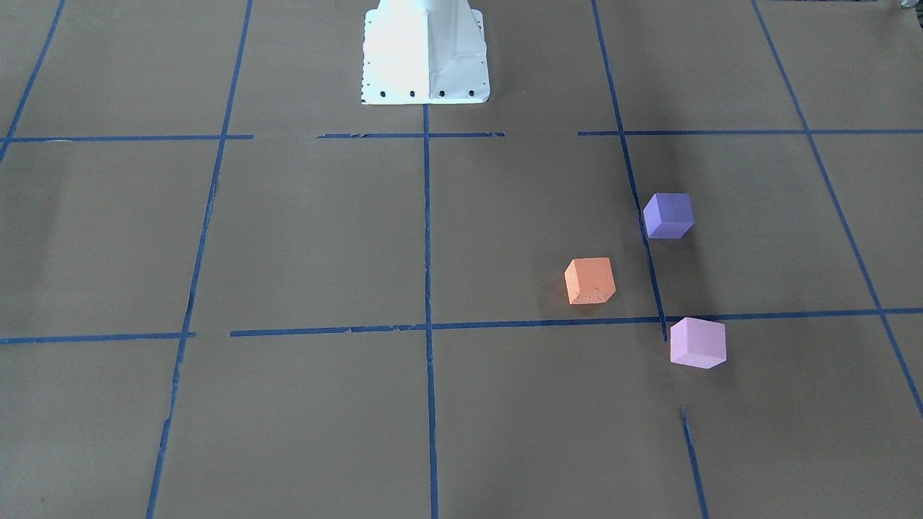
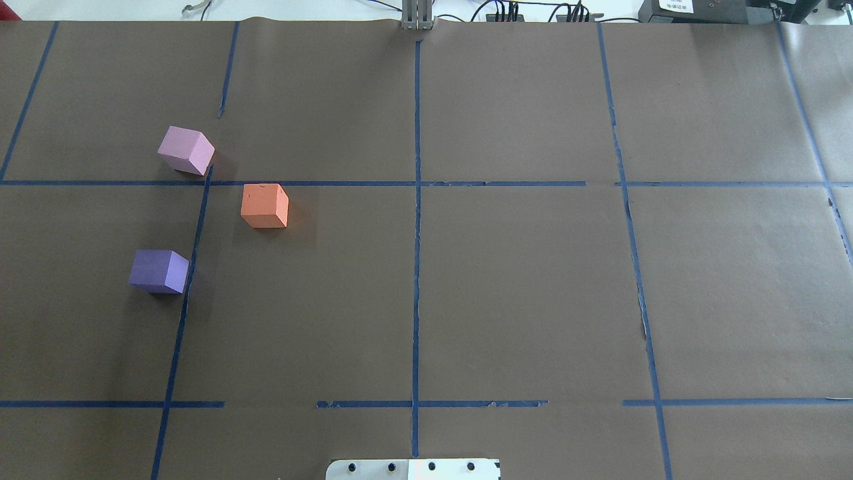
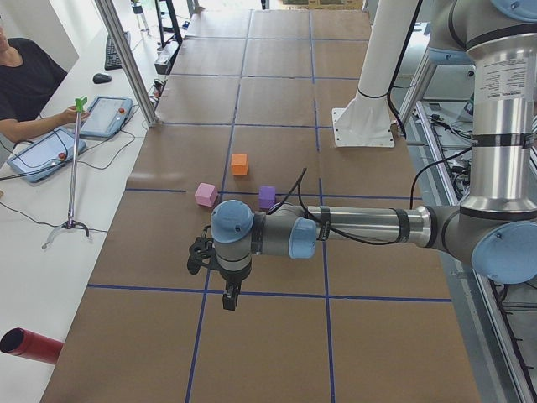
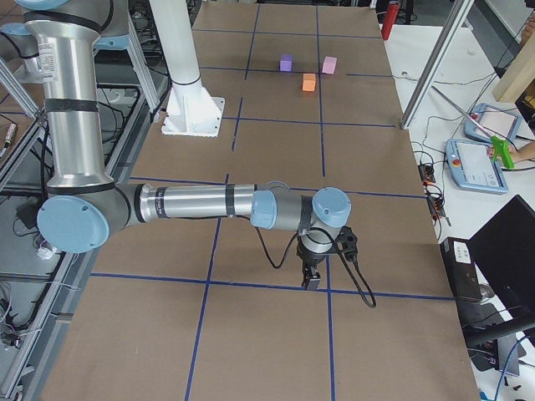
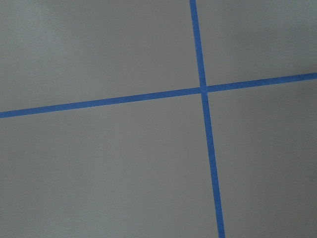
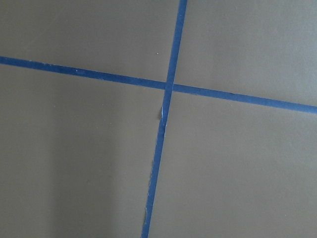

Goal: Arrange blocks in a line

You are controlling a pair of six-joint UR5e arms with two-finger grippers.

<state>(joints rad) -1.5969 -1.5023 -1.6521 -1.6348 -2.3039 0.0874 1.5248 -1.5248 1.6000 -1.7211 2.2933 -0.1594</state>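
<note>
Loosely grouped on the left half of the table (image 2: 520, 287), three small cubes with a matte, foam-like surface and crisp edges sit on smooth brown paper crossed by blue tape lines (image 2: 416, 267). The pink block (image 2: 186, 151) lies farthest from the robot, its corner just beside a tape crossing. The orange block (image 2: 264, 206) sits a little nearer and to the right, with small nicks on its top face. The violet block (image 2: 159, 271) is nearest the robot, just left of a tape line. None of them touch, and they form a triangle rather than a line.

The left claw (image 3: 228, 298) hangs pointing down over the paper toward the table's left end, well apart from all three blocks. The right claw (image 4: 311, 280) hangs over the far right end, much farther from them. Whether either claw's fingers are apart or together cannot be told. Both wrist cameras show only paper and crossed tape.
</note>
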